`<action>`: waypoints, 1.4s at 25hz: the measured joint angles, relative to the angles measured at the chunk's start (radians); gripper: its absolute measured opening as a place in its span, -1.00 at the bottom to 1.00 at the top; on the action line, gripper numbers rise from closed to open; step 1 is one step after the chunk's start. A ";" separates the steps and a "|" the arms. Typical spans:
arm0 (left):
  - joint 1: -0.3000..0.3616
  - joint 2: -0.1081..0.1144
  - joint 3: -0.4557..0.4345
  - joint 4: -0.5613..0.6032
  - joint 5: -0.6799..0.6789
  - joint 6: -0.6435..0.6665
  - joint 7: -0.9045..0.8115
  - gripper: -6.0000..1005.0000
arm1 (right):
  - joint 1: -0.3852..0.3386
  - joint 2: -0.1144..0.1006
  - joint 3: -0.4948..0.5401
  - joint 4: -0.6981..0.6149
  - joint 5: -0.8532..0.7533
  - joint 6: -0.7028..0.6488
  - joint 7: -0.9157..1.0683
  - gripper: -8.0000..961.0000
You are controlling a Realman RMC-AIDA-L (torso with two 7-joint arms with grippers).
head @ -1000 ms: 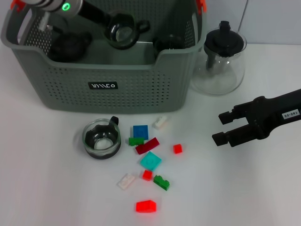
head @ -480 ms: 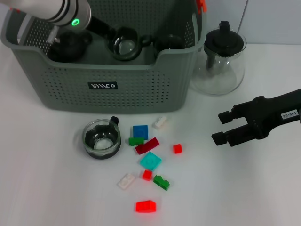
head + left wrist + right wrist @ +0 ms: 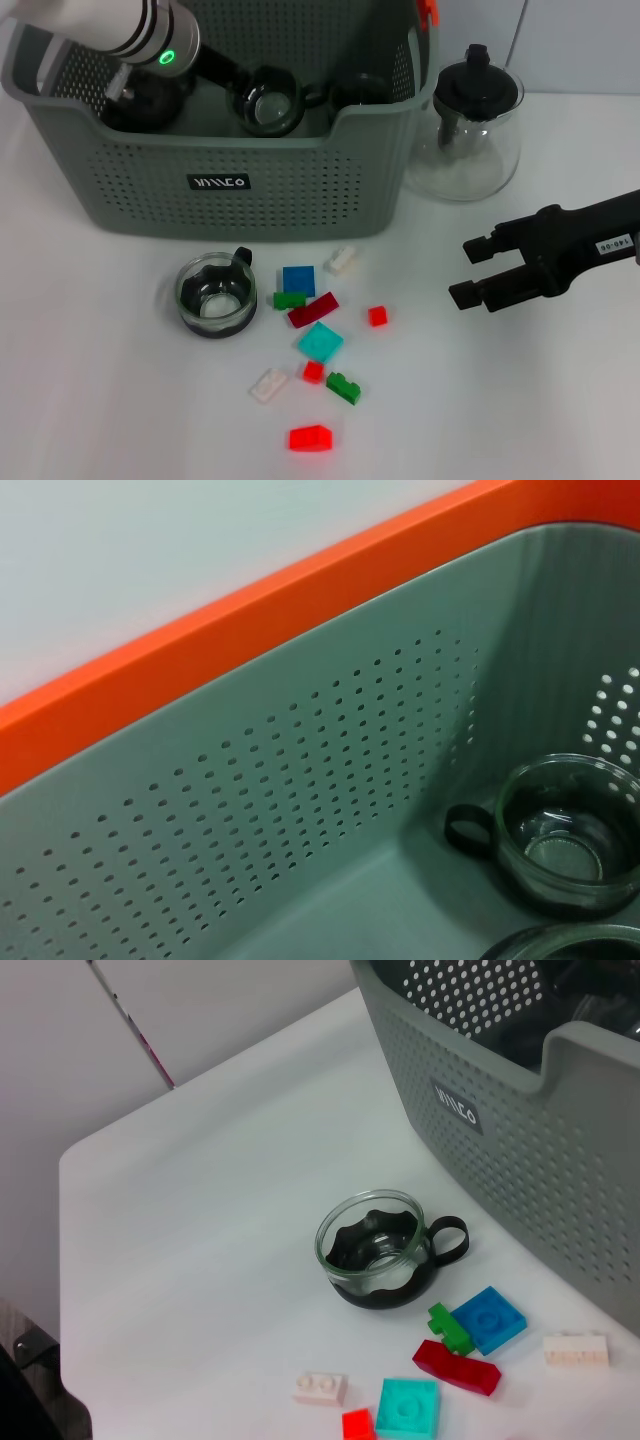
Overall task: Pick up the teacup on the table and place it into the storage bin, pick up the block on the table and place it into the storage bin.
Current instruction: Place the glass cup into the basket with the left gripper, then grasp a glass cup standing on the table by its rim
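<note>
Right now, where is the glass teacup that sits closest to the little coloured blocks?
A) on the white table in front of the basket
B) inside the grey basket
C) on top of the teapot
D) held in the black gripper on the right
A: the teacup stands on the table in front of the storage bin, beside the blocks, untouched.

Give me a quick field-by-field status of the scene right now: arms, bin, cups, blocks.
left arm: reaching down into the storage bin, gripper hidden
right gripper: open, over bare table to the right of the blocks, holding nothing
bin contents: at least two teacups, one at
teacup on table: upright, in front of the bin
blocks: scattered on table beside that teacup, among them a blue block and a teal block; none in the bin that I can see
teapot: right of the bin
</note>
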 joint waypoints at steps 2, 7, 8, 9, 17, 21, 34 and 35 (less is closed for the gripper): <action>0.004 -0.003 0.000 0.000 0.000 -0.008 0.002 -0.87 | -0.001 0.000 0.000 0.000 0.000 0.000 -0.001 0.75; 0.010 -0.010 0.007 0.003 0.000 -0.022 0.005 -0.87 | -0.003 0.000 0.000 0.000 0.000 0.002 -0.001 0.75; 0.010 -0.010 0.008 0.004 0.000 -0.022 0.005 -0.86 | -0.003 0.000 0.000 0.000 0.000 0.003 -0.002 0.75; 0.010 -0.010 0.008 0.006 0.000 -0.022 0.005 -0.86 | -0.003 0.000 0.000 0.000 0.000 0.004 -0.002 0.75; 0.014 -0.012 0.008 0.010 0.000 -0.023 0.007 -0.59 | -0.003 0.000 0.000 0.000 0.000 0.004 -0.006 0.75; 0.023 -0.012 0.007 0.032 -0.001 -0.016 0.007 -0.39 | -0.003 0.000 0.002 0.000 0.000 0.004 -0.010 0.75; 0.235 -0.014 -0.084 0.608 -0.457 0.285 0.000 0.16 | -0.006 -0.002 0.009 0.000 0.002 0.004 -0.034 0.75; 0.264 -0.009 -0.099 0.638 -0.561 0.330 0.041 0.21 | -0.006 -0.002 0.010 0.000 0.003 0.003 -0.037 0.75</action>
